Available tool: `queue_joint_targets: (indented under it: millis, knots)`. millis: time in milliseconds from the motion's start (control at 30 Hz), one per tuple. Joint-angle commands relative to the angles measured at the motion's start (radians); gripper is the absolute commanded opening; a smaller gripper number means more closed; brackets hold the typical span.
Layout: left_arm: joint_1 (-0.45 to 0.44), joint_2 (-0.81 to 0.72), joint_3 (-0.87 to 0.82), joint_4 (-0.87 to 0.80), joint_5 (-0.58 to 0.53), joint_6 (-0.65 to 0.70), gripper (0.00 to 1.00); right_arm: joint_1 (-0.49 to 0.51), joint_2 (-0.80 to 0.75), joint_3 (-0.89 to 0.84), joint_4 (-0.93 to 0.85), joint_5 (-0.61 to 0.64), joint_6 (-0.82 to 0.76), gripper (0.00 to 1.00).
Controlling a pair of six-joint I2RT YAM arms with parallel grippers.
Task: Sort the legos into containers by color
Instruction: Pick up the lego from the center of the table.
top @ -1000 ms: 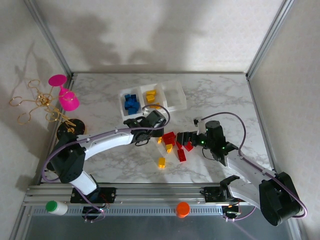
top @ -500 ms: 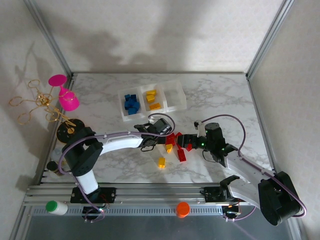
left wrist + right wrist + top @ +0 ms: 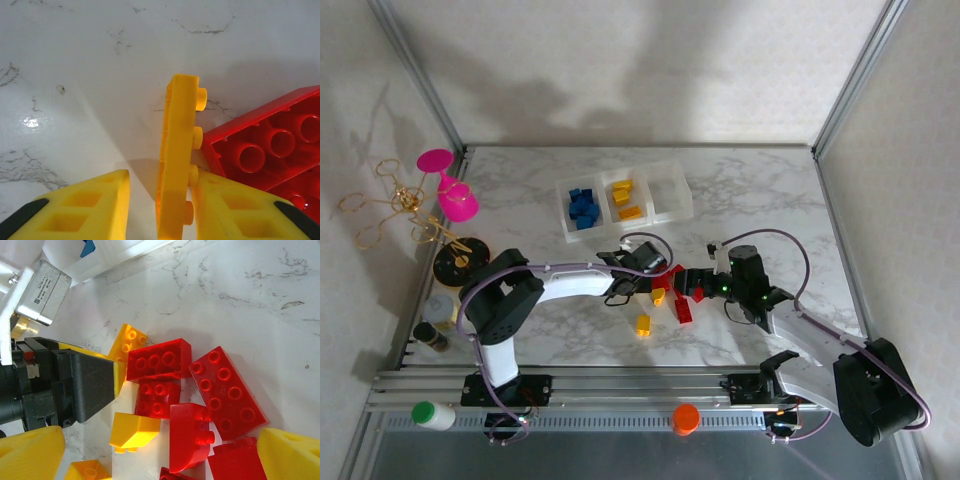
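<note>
L pincer [image 3: 162,176]: low over worktop [image 3: 90,70], straddling yellow plate [image 3: 176,145]. Not clenched yet: one pad touching the studs, gap btw plate & other pad.
Yellow plate: upright on edge btw the pads, studs facing red brick [image 3: 265,150] just beside it, at L edge of loose pile.
R pincer [image 3: 162,452]: released, spread wide, nothing in it. Hovering over the reds, facing L pincer across pile.
Reds [image 3: 162,360]: approx six, bunched mid-worktop, several touching, studs up on most.
Sloped yellow [image 3: 136,431]: touching the reds, on side nearer L pincer.
Lone yellow [image 3: 642,324]: apart from pile, nearer arm bases.
Bins [image 3: 665,190]: row of three, joined, far side of worktop, well apart from pile.
L bin: blues [image 3: 582,207] inside.
Mid bin: binned yellows [image 3: 624,198] inside.
Clutter: pink goblet [image 3: 450,190] at far L corner, black disc [image 3: 455,265] at L edge.
</note>
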Motion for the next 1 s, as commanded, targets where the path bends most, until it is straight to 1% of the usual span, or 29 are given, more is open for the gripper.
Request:
queue_joint_targets:
  millis: [0,67,200,300,433,533,667,767,867,967]
  knots:
    - [-0.005,0.022,0.021,0.01,-0.016,-0.001,0.33,-0.004,0.015,-0.007,0.029,-0.016,-0.017,0.99]
    - [-0.006,0.026,0.023,0.013,-0.012,-0.002,0.3,-0.005,0.023,-0.004,0.03,-0.014,-0.021,0.99]
    - [-0.006,0.021,0.032,0.004,-0.011,0.004,0.2,-0.005,0.032,0.008,0.03,-0.02,-0.026,0.99]
    - [-0.006,-0.003,0.037,-0.016,-0.028,0.003,0.16,-0.005,0.03,0.012,0.029,-0.015,-0.031,0.99]
    - [-0.004,-0.053,0.051,-0.049,-0.053,0.009,0.14,-0.004,0.032,0.021,0.045,-0.015,-0.031,0.99]
    - [0.002,-0.099,0.081,-0.094,-0.101,0.023,0.14,-0.004,0.045,0.04,0.067,-0.023,-0.024,0.99]
    - [0.053,-0.133,0.143,-0.129,-0.135,0.055,0.13,-0.005,0.074,0.077,0.1,-0.024,-0.001,0.99]
    - [0.103,-0.114,0.227,-0.157,-0.153,0.087,0.14,-0.005,0.09,0.102,0.13,-0.013,0.014,0.99]
    - [0.136,-0.069,0.319,-0.178,-0.201,0.127,0.14,-0.005,0.113,0.129,0.149,0.015,0.03,0.99]
    - [0.173,-0.012,0.398,-0.18,-0.205,0.144,0.14,-0.004,0.143,0.15,0.166,0.028,0.04,0.99]
